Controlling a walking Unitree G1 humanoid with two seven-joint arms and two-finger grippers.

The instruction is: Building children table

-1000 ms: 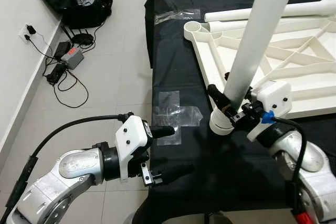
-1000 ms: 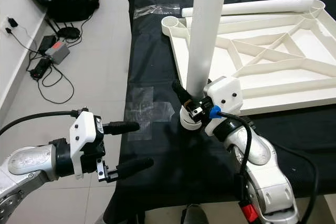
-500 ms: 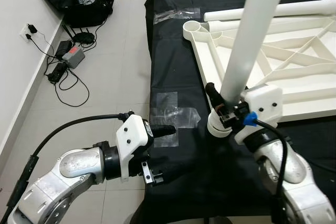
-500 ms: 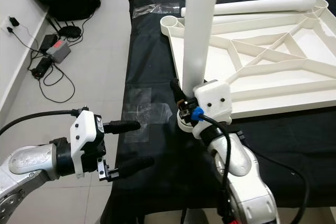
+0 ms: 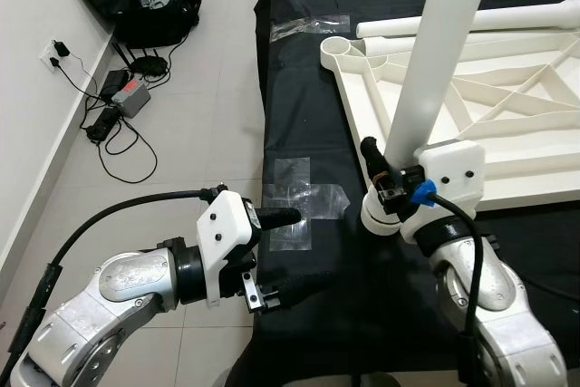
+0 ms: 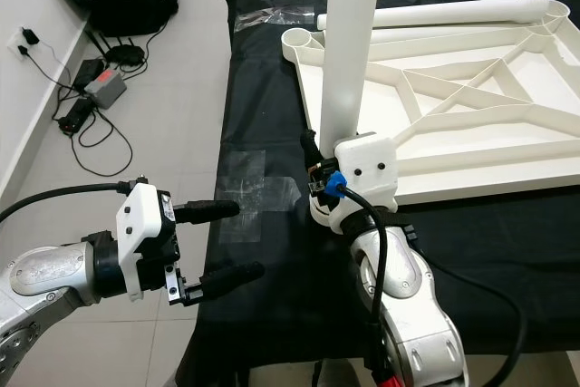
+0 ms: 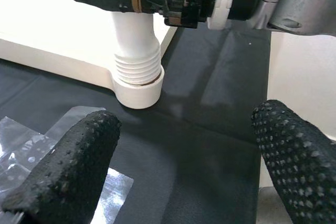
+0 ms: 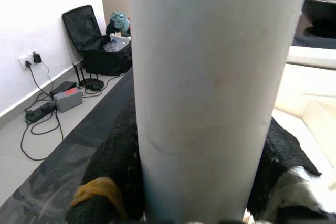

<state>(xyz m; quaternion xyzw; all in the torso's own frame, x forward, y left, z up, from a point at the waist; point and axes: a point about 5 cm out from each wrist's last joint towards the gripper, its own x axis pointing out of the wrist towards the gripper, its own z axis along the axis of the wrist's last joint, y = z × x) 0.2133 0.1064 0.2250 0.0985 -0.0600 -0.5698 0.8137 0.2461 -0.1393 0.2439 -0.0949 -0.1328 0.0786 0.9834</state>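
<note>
White table leg (image 5: 433, 70) stands upright, its threaded end in the corner socket (image 7: 137, 89) of the upturned tabletop (image 6: 471, 115) on the black-covered worktop (image 5: 299, 124), clamped by the right gripper (image 5: 391, 189), while the left gripper (image 5: 276, 256) hovers spread apart at the worktop's left edge.

Our right gripper (image 5: 385, 189) is clamped tight, fingers (image 8: 113, 166) pressed in from both sides, the forearm bent up beneath it. Our left gripper (image 6: 222, 240) reaches to the right — fingers (image 7: 68, 174) spread wide, holding nothing.
</note>
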